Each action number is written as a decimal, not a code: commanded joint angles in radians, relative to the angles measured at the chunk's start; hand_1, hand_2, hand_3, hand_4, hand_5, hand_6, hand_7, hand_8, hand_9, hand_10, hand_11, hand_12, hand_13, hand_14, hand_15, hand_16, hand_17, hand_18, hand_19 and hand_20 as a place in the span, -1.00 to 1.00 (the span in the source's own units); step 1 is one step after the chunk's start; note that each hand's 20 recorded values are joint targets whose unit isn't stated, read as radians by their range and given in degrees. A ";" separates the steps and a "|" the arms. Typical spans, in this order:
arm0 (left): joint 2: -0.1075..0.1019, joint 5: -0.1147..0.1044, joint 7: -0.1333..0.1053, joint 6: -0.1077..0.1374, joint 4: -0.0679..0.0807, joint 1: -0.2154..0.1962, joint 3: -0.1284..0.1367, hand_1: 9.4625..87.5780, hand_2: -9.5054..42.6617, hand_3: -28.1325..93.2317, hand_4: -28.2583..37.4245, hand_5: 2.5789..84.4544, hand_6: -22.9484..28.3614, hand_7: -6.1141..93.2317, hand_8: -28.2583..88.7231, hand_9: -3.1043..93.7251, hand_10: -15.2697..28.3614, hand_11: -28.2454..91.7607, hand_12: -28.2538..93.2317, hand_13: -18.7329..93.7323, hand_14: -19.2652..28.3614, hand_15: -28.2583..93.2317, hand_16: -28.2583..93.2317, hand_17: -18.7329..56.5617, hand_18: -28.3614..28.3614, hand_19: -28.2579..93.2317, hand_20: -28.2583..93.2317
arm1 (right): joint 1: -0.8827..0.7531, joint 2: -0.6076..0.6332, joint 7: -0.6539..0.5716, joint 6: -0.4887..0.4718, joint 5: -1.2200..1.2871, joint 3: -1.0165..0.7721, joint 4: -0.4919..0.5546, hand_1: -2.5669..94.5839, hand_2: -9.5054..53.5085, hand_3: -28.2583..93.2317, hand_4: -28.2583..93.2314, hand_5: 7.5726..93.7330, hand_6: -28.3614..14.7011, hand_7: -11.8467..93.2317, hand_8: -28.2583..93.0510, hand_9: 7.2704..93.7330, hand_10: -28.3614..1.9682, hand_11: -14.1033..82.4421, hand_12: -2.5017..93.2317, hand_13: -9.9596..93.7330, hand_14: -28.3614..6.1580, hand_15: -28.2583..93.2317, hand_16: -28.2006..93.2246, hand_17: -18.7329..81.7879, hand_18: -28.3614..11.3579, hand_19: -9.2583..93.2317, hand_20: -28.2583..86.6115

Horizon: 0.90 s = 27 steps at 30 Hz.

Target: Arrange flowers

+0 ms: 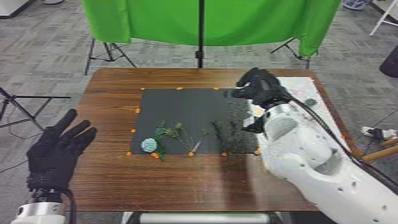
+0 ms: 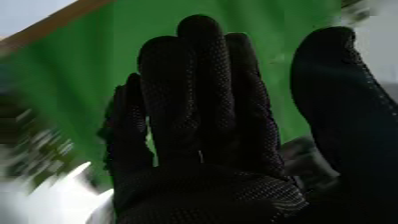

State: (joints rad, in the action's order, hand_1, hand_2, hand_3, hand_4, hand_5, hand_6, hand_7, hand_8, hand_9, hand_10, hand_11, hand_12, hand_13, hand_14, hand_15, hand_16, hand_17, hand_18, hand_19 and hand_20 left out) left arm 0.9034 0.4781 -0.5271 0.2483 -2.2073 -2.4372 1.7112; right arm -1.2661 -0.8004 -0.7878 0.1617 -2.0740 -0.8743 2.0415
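One brown surface, black mat on it. Right hand, fingers part open, nothing gripped; left hand part open, likewise empty. Green sprigs on mat at right hand's seven o'clock. Blue bloom beside them, at left hand's three o'clock: left nearer, though right likely must cross.

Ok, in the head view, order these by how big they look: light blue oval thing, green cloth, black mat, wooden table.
Largest to smallest:
1. Wooden table
2. Green cloth
3. Black mat
4. Light blue oval thing
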 commanded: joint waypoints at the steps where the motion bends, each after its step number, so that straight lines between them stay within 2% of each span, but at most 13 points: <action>1: 0.027 0.014 0.016 -0.004 0.002 0.005 -0.009 -0.77 -0.50 0.75 -1.00 -0.19 0.18 -0.65 -0.68 -0.22 0.62 -0.15 -0.35 -0.24 1.00 0.29 -0.67 -0.76 0.93 0.36 -0.31 | -0.171 0.155 -0.134 0.049 -0.078 -0.127 -0.073 -0.19 -1.00 0.76 -1.00 0.32 0.28 -0.50 -0.73 0.46 0.08 0.03 -0.62 0.44 0.02 0.62 -0.28 -0.17 -0.75 0.80 0.31; 3: 0.029 0.018 0.022 -0.006 0.002 0.009 -0.012 -0.77 -0.49 0.74 -1.00 -0.19 0.18 -0.65 -0.68 -0.23 0.61 -0.15 -0.35 -0.25 1.00 0.29 -0.67 -0.76 0.93 0.36 -0.31 | -0.182 0.168 -0.162 0.033 -0.110 -0.130 -0.095 -0.19 -1.00 0.76 -1.00 0.31 0.28 -0.50 -0.73 0.46 0.08 0.03 -0.62 0.45 0.02 0.63 -0.28 -0.16 -0.75 0.80 0.31; 5: 0.021 0.010 0.008 0.001 0.000 0.004 -0.018 -0.77 -0.49 0.74 -1.00 -0.19 0.18 -0.65 -0.68 -0.23 0.62 -0.15 -0.35 -0.24 1.00 0.29 -0.67 -0.76 0.93 0.35 -0.31 | -0.194 0.176 -0.167 0.003 -0.116 -0.135 -0.115 -0.19 -1.00 0.76 -1.00 0.30 0.28 -0.50 -0.73 0.46 0.08 0.05 -0.61 0.45 0.01 0.65 -0.28 -0.16 -0.76 0.81 0.31; 7: 0.033 0.018 0.023 -0.006 0.001 0.010 -0.015 -0.77 -0.48 0.74 -1.00 -0.19 0.18 -0.64 -0.68 -0.23 0.62 -0.15 -0.35 -0.24 1.00 0.29 -0.67 -0.76 0.93 0.35 -0.31 | -0.203 0.181 -0.171 0.002 -0.111 -0.132 -0.131 -0.19 -1.00 0.75 -1.00 0.29 0.28 -0.50 -0.73 0.47 0.04 0.05 -0.61 0.45 0.01 0.65 -0.28 -0.16 -0.76 0.81 0.30; 12: 0.049 0.027 0.034 -0.009 0.001 0.006 -0.010 -0.77 -0.46 0.75 -1.00 -0.19 0.18 -0.64 -0.68 -0.22 0.62 -0.15 -0.35 -0.24 1.00 0.29 -0.67 -0.76 0.93 0.35 -0.30 | -0.166 0.184 -0.171 0.010 -0.130 -0.070 -0.176 -0.19 -1.00 0.75 -1.00 0.25 0.31 -0.50 -0.73 0.48 0.03 0.06 -0.60 0.44 0.02 0.68 -0.27 -0.16 -0.76 0.81 0.30; 15: 0.044 0.023 0.026 -0.011 0.002 0.004 -0.013 -0.77 -0.46 0.75 -1.00 -0.19 0.18 -0.64 -0.68 -0.22 0.62 -0.15 -0.35 -0.24 1.00 0.29 -0.67 -0.76 0.93 0.35 -0.30 | -0.119 0.173 -0.180 -0.004 -0.121 -0.032 -0.207 -0.19 -1.00 0.75 -1.00 0.22 0.33 -0.50 -0.74 0.47 0.03 0.07 -0.59 0.44 0.03 0.68 -0.27 -0.15 -0.76 0.82 0.30; 17: 0.035 0.013 0.017 -0.010 0.004 0.008 -0.021 -0.77 -0.46 0.75 -1.00 -0.19 0.18 -0.64 -0.68 -0.22 0.62 -0.15 -0.35 -0.24 1.00 0.29 -0.67 -0.76 0.93 0.35 -0.29 | -0.088 0.172 -0.179 -0.010 -0.131 0.000 -0.229 -0.19 -1.00 0.75 -1.00 0.11 0.33 -0.52 -0.73 0.44 0.01 0.08 -0.59 0.44 0.02 0.69 -0.27 -0.15 -0.77 0.82 0.30; 21: 0.039 0.020 0.028 -0.015 0.005 0.015 -0.022 -0.76 -0.45 0.75 -1.00 -0.19 0.18 -0.64 -0.69 -0.22 0.62 -0.15 -0.35 -0.24 1.00 0.30 -0.67 -0.76 0.93 0.35 -0.29 | -0.039 0.165 -0.179 -0.040 -0.115 0.057 -0.271 -0.17 -1.00 0.74 -1.00 0.06 0.34 -0.53 -0.73 0.42 -0.01 0.09 -0.60 0.43 0.03 0.69 -0.27 -0.15 -0.76 0.82 0.29; 23: 0.048 0.027 0.037 -0.018 0.005 0.017 -0.017 -0.76 -0.45 0.75 -1.00 -0.19 0.18 -0.64 -0.69 -0.22 0.62 -0.15 -0.35 -0.24 1.00 0.30 -0.67 -0.76 0.93 0.35 -0.29 | -0.020 0.159 -0.185 -0.038 -0.112 0.087 -0.292 -0.14 -1.00 0.74 -1.00 0.09 0.38 -0.52 -0.73 0.42 0.00 0.09 -0.60 0.43 0.03 0.69 -0.27 -0.15 -0.76 0.82 0.29; 25: 0.044 0.023 0.032 -0.016 0.005 0.014 -0.017 -0.76 -0.45 0.75 -1.00 -0.19 0.19 -0.64 -0.69 -0.22 0.62 -0.15 -0.35 -0.24 1.00 0.30 -0.67 -0.76 0.93 0.35 -0.29 | -0.009 0.151 -0.188 -0.028 -0.123 0.112 -0.313 -0.10 -1.00 0.73 -1.00 0.18 0.40 -0.51 -0.74 0.46 0.07 0.07 -0.59 0.45 0.06 0.68 -0.28 -0.14 -0.75 0.82 0.28; 27: 0.042 0.021 0.033 -0.014 0.005 0.014 -0.016 -0.76 -0.45 0.75 -1.00 -0.19 0.19 -0.64 -0.69 -0.22 0.63 -0.15 -0.35 -0.24 1.00 0.30 -0.67 -0.75 0.93 0.35 -0.29 | -0.007 0.150 -0.193 -0.015 -0.146 0.135 -0.322 0.00 -1.00 0.66 -1.00 0.37 0.42 -0.48 -0.71 0.60 0.21 -0.12 -0.45 0.49 0.12 0.65 -0.27 -0.11 -0.72 0.83 0.26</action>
State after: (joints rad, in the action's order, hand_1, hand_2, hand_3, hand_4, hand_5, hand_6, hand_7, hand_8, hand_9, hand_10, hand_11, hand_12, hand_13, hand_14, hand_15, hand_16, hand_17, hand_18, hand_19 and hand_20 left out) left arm 0.9375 0.4956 -0.5059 0.2429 -2.2065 -2.4175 1.6946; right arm -1.3001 -0.6351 -0.9639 0.1301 -2.1838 -0.7926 1.7562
